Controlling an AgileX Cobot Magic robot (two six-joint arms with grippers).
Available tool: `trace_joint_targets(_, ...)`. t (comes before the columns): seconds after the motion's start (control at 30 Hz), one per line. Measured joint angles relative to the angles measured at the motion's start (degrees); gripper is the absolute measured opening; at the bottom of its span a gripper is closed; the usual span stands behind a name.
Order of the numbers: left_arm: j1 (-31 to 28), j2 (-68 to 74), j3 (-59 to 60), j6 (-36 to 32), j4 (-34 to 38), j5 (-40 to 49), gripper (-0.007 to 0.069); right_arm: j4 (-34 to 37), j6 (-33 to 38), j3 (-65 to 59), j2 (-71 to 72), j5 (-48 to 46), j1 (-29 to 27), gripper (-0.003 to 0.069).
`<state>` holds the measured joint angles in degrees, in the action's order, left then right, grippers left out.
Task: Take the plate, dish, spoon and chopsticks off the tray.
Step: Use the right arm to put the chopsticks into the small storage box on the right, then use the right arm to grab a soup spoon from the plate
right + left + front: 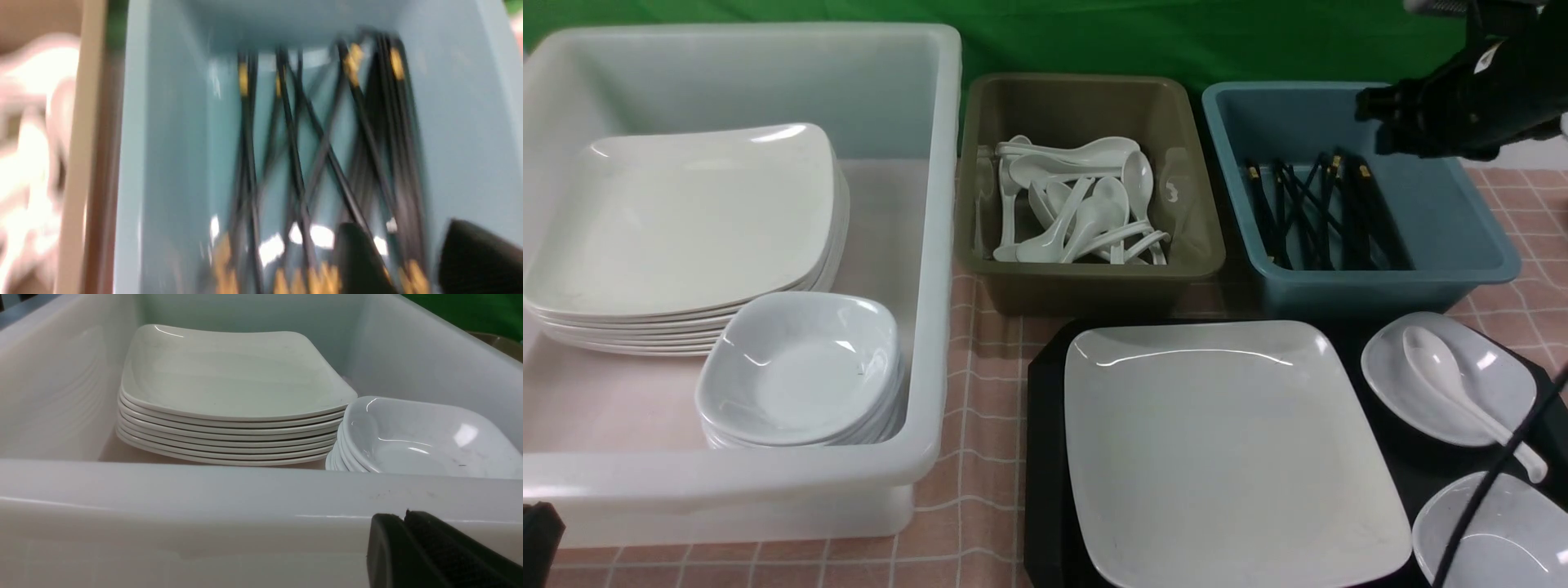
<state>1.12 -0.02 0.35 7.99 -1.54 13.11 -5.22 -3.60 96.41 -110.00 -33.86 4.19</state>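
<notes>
Front view: at lower right the tray (1045,457) sits on the tabletop (988,392) with the plate (1225,449) on it. Right of the plate, a dish (1494,384) holds the spoon (1441,376), its handle pointing to the lower right. A second dish (1503,539) shows in the bottom right corner. Chopsticks (1307,216) lie in the blue tub (1462,245) at upper right, and my right arm (1462,106) hangs above that tub's far right corner. An olive tub (1094,286) of spoons (1078,212) sits mid-frame. A white tub (931,245) fills the left, with stacked plates (686,220) and bowls (800,367) in it.

Left wrist view: my left jaws, at lower right, are pressed together outside the white tub's near wall.

Right wrist view: blurred. My right jaws are spread at lower right with nothing between them, over the chopsticks in the blue tub.
</notes>
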Motion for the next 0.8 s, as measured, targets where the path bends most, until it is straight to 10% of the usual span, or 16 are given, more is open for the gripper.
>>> trace_joint_targets(0.17, 0.00, 0.00, 0.00, 0.00, 0.00, 0.00, 0.0021, -0.18, 4.93, 0.02, 8.40, -26.70, 0.00, 0.0034)
trace_joint_targets(0.43, 0.00, 0.00, 0.00, 0.09, 0.00, 0.00, 0.0021, -0.59, 5.81, -11.91, 10.97, -30.45, 0.00, 0.0036)
trace_joint_targets(0.8, 0.00, 0.00, 0.00, 0.09, 0.00, 0.00, 0.0021, -4.42, 12.01, -19.32, 2.39, -17.50, 0.00, 0.0384)
